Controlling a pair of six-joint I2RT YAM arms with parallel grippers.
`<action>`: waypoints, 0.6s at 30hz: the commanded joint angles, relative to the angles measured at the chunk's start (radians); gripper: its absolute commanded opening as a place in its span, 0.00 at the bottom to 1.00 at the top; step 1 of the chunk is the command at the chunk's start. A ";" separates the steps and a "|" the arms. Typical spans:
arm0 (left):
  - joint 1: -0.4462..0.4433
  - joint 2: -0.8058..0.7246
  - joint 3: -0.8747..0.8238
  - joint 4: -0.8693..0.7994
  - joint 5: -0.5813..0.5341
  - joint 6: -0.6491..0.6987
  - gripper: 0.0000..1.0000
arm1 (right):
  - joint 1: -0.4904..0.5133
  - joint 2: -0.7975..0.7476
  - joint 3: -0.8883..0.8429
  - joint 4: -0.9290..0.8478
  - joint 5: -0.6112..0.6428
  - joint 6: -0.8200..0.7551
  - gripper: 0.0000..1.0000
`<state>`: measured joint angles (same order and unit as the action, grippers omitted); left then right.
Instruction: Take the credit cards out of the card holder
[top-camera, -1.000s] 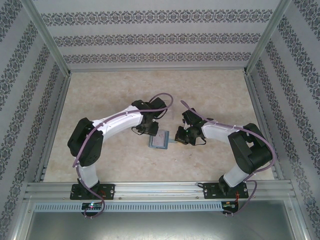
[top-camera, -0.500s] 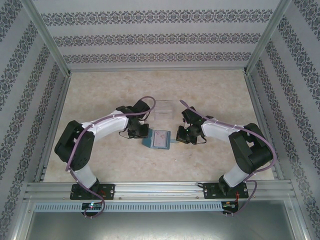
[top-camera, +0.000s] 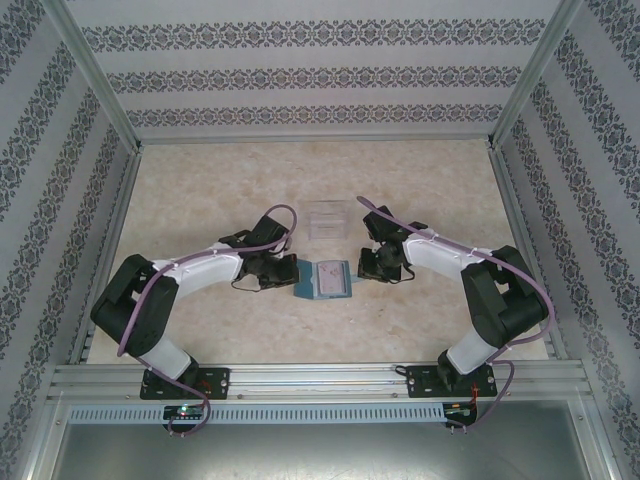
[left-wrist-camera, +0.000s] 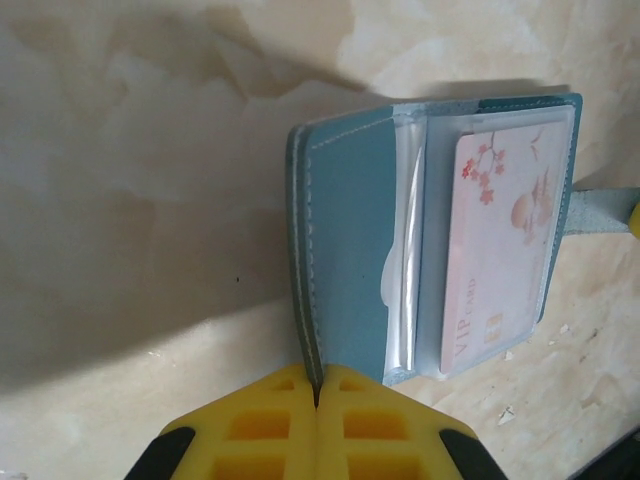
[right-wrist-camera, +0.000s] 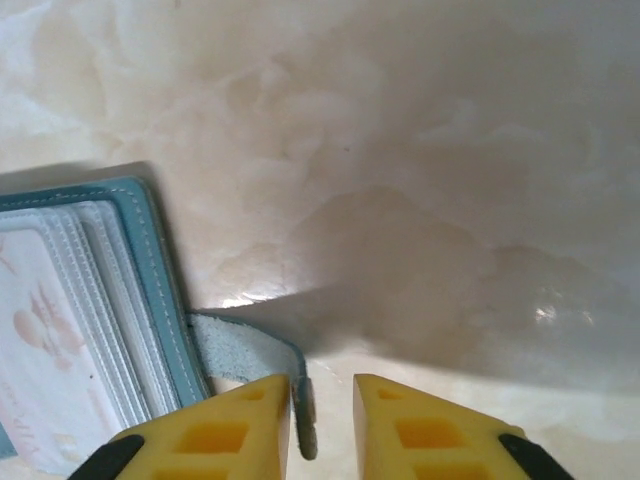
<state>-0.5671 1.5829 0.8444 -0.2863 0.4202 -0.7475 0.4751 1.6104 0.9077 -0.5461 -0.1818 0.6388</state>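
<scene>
card holder (top-camera: 326, 279) lies open on the surface (top-camera: 250, 190) between our claws | left claw (left-wrist-camera: 318, 395) pinches its left cover | right claw (right-wrist-camera: 322, 400) a bit spread round its tab (right-wrist-camera: 245, 350) | pink card (left-wrist-camera: 500, 250) inside, on the tab side

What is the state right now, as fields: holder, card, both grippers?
card holder: open, inner sleeves showing
VIP card: in a clear sleeve, not yet out
left gripper: shut on the holder's cover edge
right gripper: open, closing tab between its fingers
clear tray: beyond the holder, apart from it
</scene>
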 joint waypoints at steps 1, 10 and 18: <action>0.010 -0.030 -0.040 0.127 0.045 -0.068 0.00 | -0.004 -0.037 0.040 -0.094 0.067 -0.037 0.29; 0.010 -0.036 -0.075 0.165 0.058 -0.090 0.01 | 0.020 -0.122 0.128 -0.230 0.137 -0.055 0.36; 0.010 -0.031 -0.073 0.163 0.055 -0.088 0.02 | 0.079 -0.073 0.150 -0.078 -0.075 -0.002 0.36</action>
<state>-0.5671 1.5696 0.7799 -0.1570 0.4679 -0.8242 0.5358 1.4967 1.0367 -0.6792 -0.1577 0.6067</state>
